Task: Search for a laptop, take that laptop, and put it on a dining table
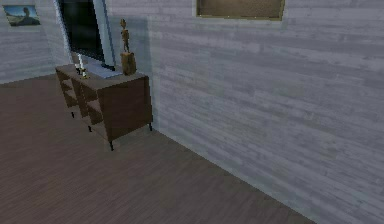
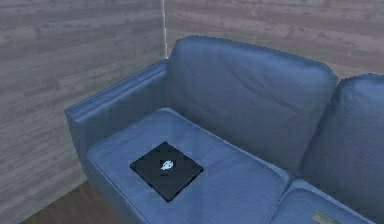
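- Forward view: this step needs nothing here, so treat the dark cabinet (image 1: 108,98) against the plank wall as something to steer the base clear of.
- Counted around that cabinet: one slim statuette (image 1: 125,45) on its top, one small pale object (image 1: 81,66) also on its top, one dark upright TV standing on its top, and two framed pictures higher on the walls, one (image 1: 20,14) beyond it and one (image 1: 240,8) to its other side.
- Arm side view: the laptop (image 2: 167,167) lies shut and flat on the end seat cushion of the blue sofa (image 2: 245,95), near the armrest and close to the front edge of the seat.
- I judge the search done and the take in hand. Line the arm up with the laptop before you extend it.
- Come down gently: the cushion will probably give, and a thin flat lid offers little to hold, so aim for an edge.
- Counted here: one sofa, one laptop, two back cushions.
- You cannot tell the state of the fingers from these pictures.
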Tool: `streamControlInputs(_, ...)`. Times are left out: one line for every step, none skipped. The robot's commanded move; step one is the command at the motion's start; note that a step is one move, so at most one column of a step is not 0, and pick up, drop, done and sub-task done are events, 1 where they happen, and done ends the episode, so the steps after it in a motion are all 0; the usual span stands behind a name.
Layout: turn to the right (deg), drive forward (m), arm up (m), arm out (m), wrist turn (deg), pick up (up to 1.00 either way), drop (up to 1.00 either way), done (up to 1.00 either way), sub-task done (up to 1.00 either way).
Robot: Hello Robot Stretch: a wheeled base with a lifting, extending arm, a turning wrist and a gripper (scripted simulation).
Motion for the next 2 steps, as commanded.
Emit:
streamControlInputs(0.0, 0.0, 0.5, 0.0, 0.0, 0.0, 0.0, 0.0, 0.0)
streamControlInputs(0.0, 0.0, 0.14, 0.0, 0.0, 0.0, 0.0, 0.0, 0.0)
